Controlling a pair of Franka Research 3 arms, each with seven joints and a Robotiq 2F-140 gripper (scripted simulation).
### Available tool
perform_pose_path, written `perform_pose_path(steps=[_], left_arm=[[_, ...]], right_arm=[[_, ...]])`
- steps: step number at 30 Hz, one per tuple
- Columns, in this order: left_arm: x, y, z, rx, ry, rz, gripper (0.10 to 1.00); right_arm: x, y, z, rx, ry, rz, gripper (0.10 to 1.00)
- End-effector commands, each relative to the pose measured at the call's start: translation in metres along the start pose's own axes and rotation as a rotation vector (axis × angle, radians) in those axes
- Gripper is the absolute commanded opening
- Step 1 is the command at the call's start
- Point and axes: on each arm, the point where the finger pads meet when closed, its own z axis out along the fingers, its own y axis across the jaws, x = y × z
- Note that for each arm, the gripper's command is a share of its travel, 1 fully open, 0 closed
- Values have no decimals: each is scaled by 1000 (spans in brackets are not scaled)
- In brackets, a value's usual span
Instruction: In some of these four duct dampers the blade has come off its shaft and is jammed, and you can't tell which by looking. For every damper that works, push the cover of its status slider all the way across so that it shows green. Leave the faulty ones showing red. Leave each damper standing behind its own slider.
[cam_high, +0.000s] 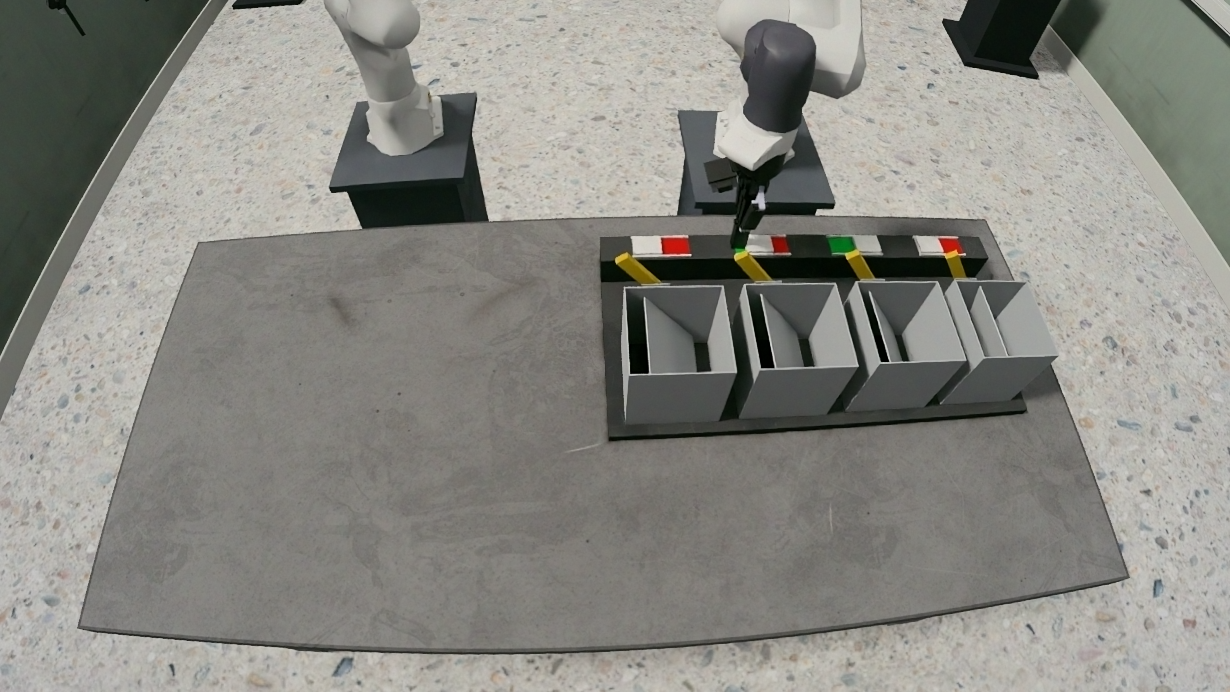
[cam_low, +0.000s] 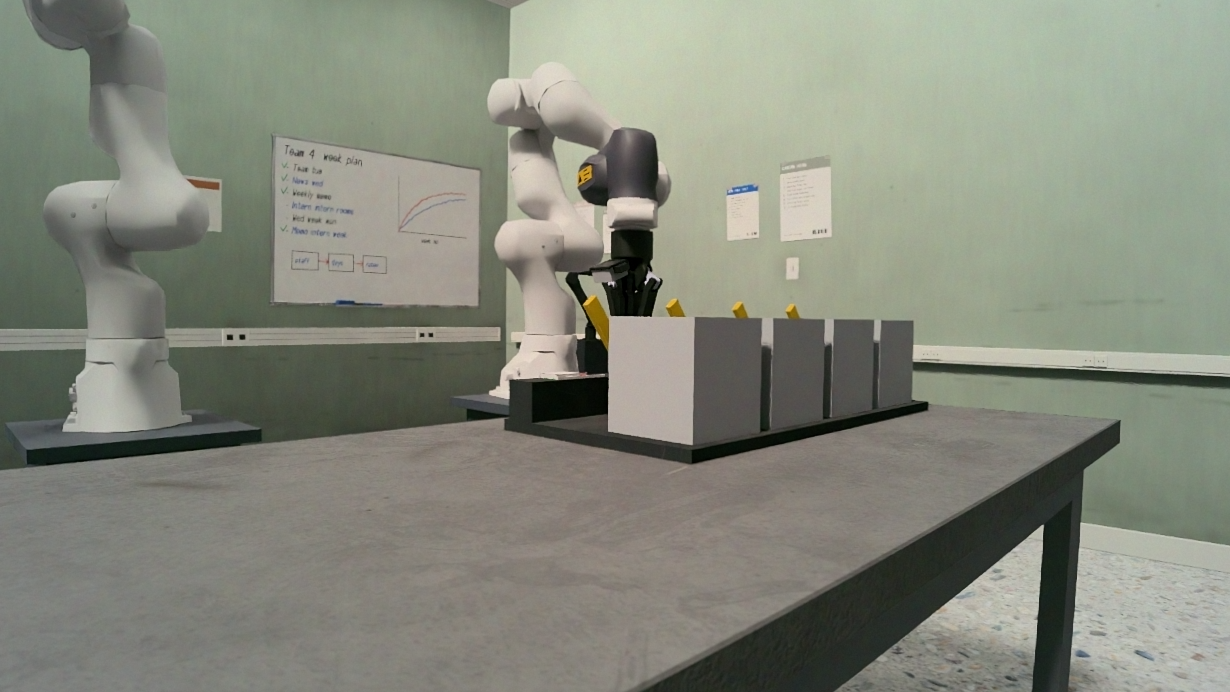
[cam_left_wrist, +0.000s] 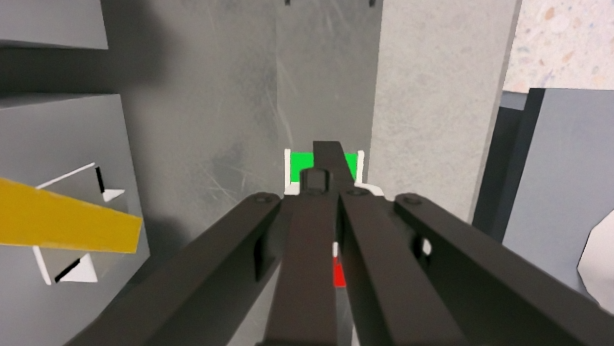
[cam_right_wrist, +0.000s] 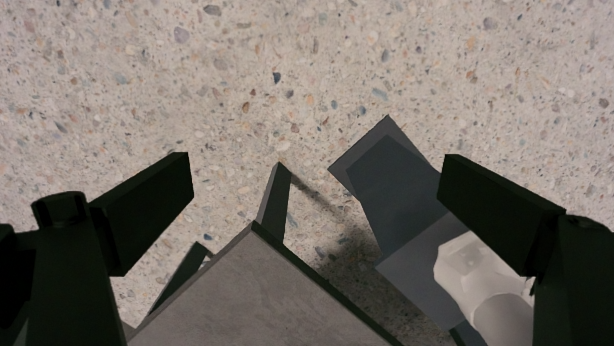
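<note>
Four open-topped grey dampers (cam_high: 679, 397) (cam_high: 795, 393) (cam_high: 898, 385) (cam_high: 989, 380) with yellow levers stand in a row behind their sliders. In the top view, the leftmost slider's white cover (cam_high: 645, 246) is left, with red showing. The second cover (cam_high: 762, 245) is partway across, with green at its left and a narrower red part at its right. The third cover (cam_high: 868, 244) is right, with green showing. The fourth cover (cam_high: 927, 246) is left, with red showing. My left gripper (cam_high: 738, 244) (cam_left_wrist: 325, 162) is shut and empty, its tips at the second cover's left end. My right gripper (cam_right_wrist: 316, 175) is open and empty.
The black slider rail (cam_high: 713, 247) (cam_low: 559, 401) runs along the table edge near the arm pedestals. The second damper's yellow lever (cam_high: 752, 265) (cam_left_wrist: 90, 220) leans toward the rail near my left gripper. The right gripper hangs beyond a table corner (cam_right_wrist: 255, 240).
</note>
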Motion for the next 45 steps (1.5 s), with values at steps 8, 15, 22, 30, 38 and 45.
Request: perform_pose_path(steps=[8,15,22,30,38,45], left_arm=[[-7,-1,-1,3,-2,11,99],[-12,-1,-1,3,-2,11,99],[-14,-1,-1,3,-2,11,99],[-19,-1,-1,3,-2,11,99],[-22,-1,-1,3,-2,11,99],[-24,-1,-1,3,-2,11,99]], right_arm=[[0,1,0,-1,0,4,1000],[0,1,0,-1,0,4,1000],[0,1,0,-1,0,4,1000],[0,1,0,-1,0,4,1000],[0,1,0,-1,0,4,1000],[0,1,0,-1,0,4,1000]])
